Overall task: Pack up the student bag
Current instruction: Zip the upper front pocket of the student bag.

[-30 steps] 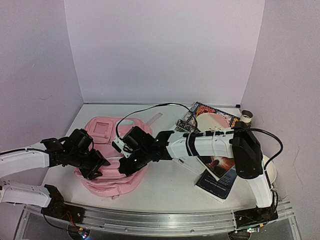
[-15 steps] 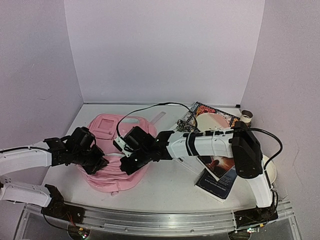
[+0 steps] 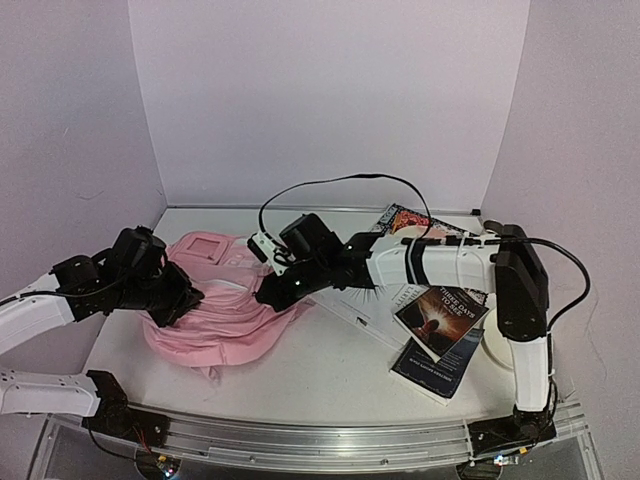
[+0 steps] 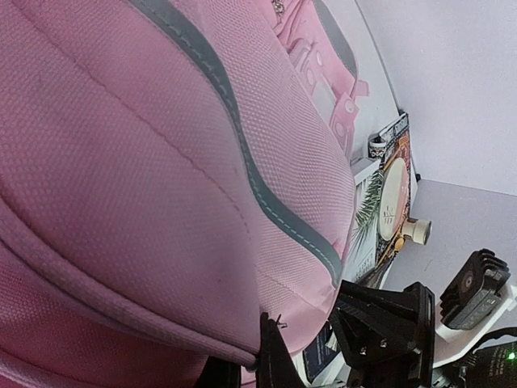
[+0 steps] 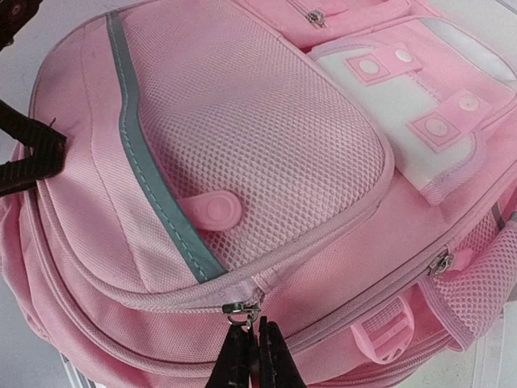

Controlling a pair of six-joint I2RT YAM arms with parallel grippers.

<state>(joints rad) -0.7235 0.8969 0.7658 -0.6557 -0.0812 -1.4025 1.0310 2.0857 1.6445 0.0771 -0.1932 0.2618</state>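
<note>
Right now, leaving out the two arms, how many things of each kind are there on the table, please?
Backpack: 1, the student bag
Books: 4, the white book, the patterned book, the dark book, the blue book
Plates: 2, the far plate, the near plate
Cup: 1, the small cup
Total: 8 that I can make out

The soft pale-pink fabric backpack [image 5: 266, 113] fills my wrist views. A grey stripe [image 5: 153, 202] edges its mesh pocket, and white patches [image 5: 401, 101] at the upper right carry pink squares with pale dots. My right claw [image 5: 257, 349] and left claw [image 3: 188, 302] are black. On the white worktop [image 3: 340, 372], lower right, lies a dark-blue paperback book [image 3: 432, 368].
</note>
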